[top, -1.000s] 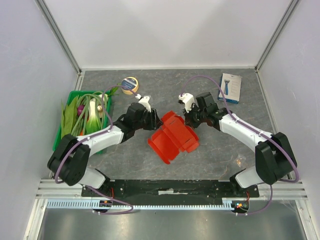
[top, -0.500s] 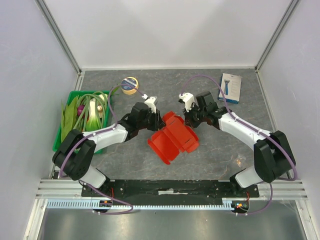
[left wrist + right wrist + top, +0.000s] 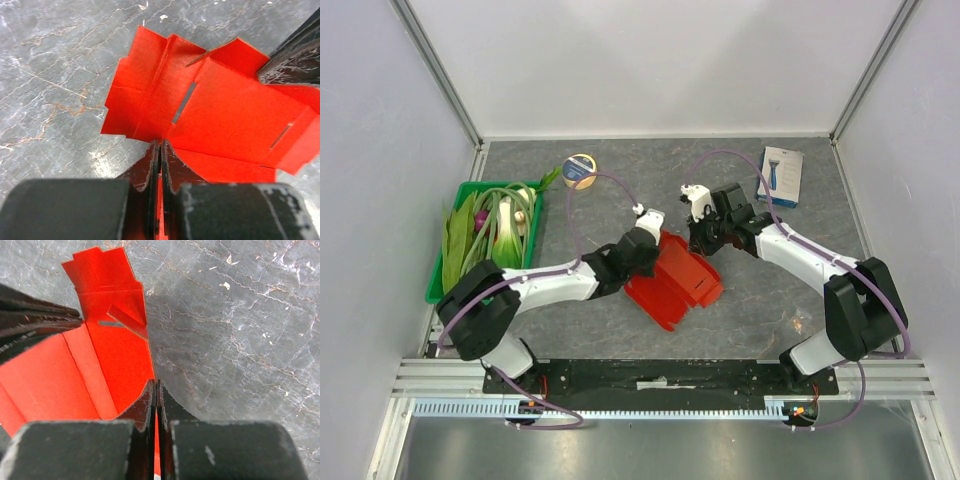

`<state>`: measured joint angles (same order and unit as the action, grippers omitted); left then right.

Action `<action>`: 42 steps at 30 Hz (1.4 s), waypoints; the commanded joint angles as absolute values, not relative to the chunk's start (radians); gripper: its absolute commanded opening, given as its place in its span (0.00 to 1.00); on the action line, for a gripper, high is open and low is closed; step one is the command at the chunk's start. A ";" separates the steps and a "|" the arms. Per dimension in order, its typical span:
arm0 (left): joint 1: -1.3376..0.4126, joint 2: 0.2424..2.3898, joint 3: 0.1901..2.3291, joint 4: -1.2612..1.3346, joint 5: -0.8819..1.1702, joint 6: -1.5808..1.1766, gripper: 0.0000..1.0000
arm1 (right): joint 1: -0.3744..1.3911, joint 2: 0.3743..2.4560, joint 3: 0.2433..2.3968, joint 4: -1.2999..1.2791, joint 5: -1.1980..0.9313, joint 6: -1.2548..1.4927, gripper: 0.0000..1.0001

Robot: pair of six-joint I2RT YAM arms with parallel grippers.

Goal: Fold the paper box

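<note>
The red paper box [image 3: 675, 282] is an unfolded blank with tabs and slits, lying mid-table between both arms. My left gripper [image 3: 646, 240] is shut on its left edge; the left wrist view shows a strip of red card pinched between the jaws [image 3: 160, 147], with the slotted blank [image 3: 225, 115] spread out ahead. My right gripper [image 3: 700, 240] is shut on the blank's far right edge; in the right wrist view the red card [image 3: 100, 375] runs between the closed fingers [image 3: 156, 387]. Part of the blank is hidden under the left wrist.
A green tray [image 3: 448, 240] of leafy vegetables sits at the left. A roll of tape [image 3: 580, 170] lies at the back, and a white-and-blue retail box [image 3: 781, 175] stands at the back right. Grey walls bound the table on three sides.
My left arm has swung right onto the blank's left edge and its jaws have closed on the card. The blank has shifted slightly. The right arm has kept its grip and place.
</note>
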<state>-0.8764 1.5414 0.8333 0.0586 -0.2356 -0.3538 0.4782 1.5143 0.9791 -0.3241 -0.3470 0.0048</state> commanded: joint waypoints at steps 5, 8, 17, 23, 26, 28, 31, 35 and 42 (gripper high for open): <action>-0.982 1.603 0.758 0.390 -0.372 -0.255 0.18 | 0.514 1.516 0.985 -0.198 -0.353 0.164 0.00; -0.977 1.608 0.749 0.449 -0.220 -0.219 0.20 | 0.525 1.525 0.983 -0.199 -0.348 0.160 0.00; -0.940 1.646 0.741 0.414 -0.068 -0.281 0.22 | 0.549 1.517 0.977 -0.207 -0.321 0.103 0.00; -0.816 1.502 0.684 0.367 0.083 -0.382 0.44 | 0.571 1.506 0.956 -0.201 -0.256 0.022 0.00; -0.718 1.396 0.635 0.360 0.187 -0.462 0.47 | 0.580 1.502 0.943 -0.192 -0.230 -0.030 0.00; -0.680 1.346 0.609 0.348 0.215 -0.503 0.44 | 0.586 1.497 0.939 -0.176 -0.226 -0.061 0.00; -0.647 1.289 0.617 0.311 0.163 -0.480 0.42 | 0.600 1.494 0.945 -0.173 -0.218 -0.120 0.00; -0.647 1.331 0.626 0.403 0.123 -0.393 0.43 | 0.604 1.496 0.960 -0.172 -0.213 -0.182 0.00; -0.669 1.497 0.706 0.482 0.166 -0.296 0.43 | 0.604 1.517 0.992 -0.181 -0.248 -0.215 0.00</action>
<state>-0.6525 1.4414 0.6456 0.4061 0.1566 -0.3908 0.6022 1.5215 0.9451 -0.2150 -0.2306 -0.1707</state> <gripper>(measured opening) 0.432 0.009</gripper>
